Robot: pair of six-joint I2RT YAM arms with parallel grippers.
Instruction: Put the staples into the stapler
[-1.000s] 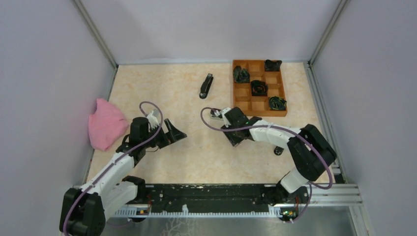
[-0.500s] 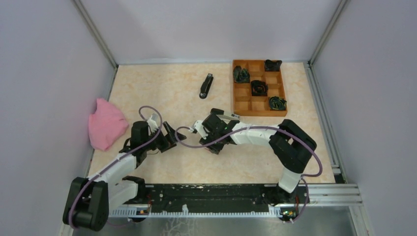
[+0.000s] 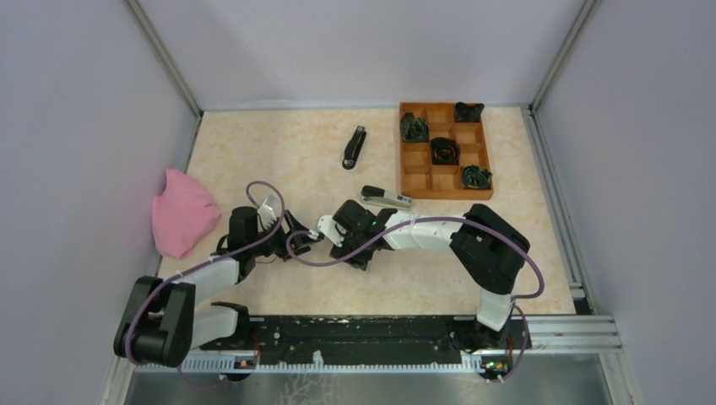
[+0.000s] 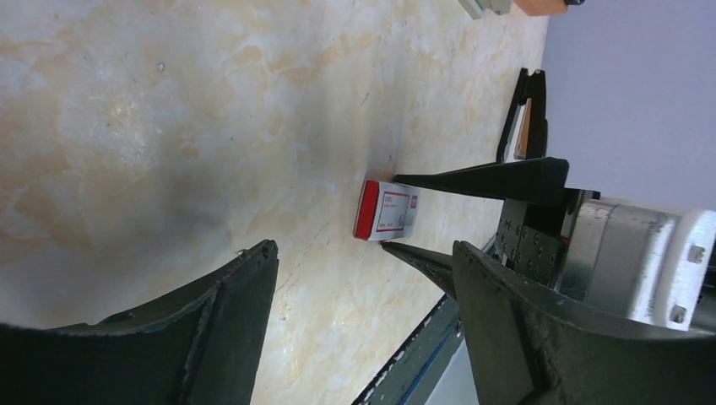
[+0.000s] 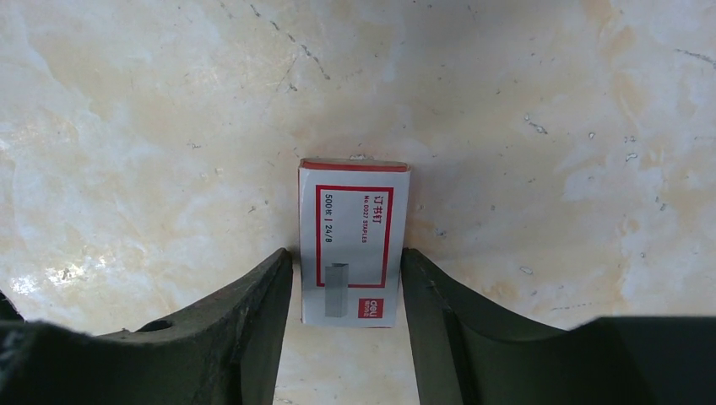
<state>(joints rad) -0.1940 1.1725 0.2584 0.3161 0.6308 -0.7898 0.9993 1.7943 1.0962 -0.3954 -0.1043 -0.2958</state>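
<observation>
The staples box [image 5: 355, 253], small, white with red edging, lies flat on the marbled table. My right gripper [image 5: 348, 261] straddles it. The right finger touches its side and a sliver of table shows at the left finger. The left wrist view shows the box [image 4: 387, 211] ahead between the right gripper's thin fingers [image 4: 481, 175]. My left gripper [image 4: 363, 253] is open, empty and a short way from the box. In the top view both grippers, left [image 3: 300, 234] and right [image 3: 321, 238], meet tip to tip and hide the box. A grey stapler [image 3: 386, 198] lies behind the right wrist.
A black stapler [image 3: 355, 148] lies farther back. A wooden compartment tray [image 3: 401, 160] holding dark items stands at the back right. A pink cloth [image 3: 181, 211] lies at the left wall. The metal rail runs along the near edge.
My right gripper has swung left from the grey stapler, leaving it on the table, and come down around the staples box. My left gripper has come down a little.
</observation>
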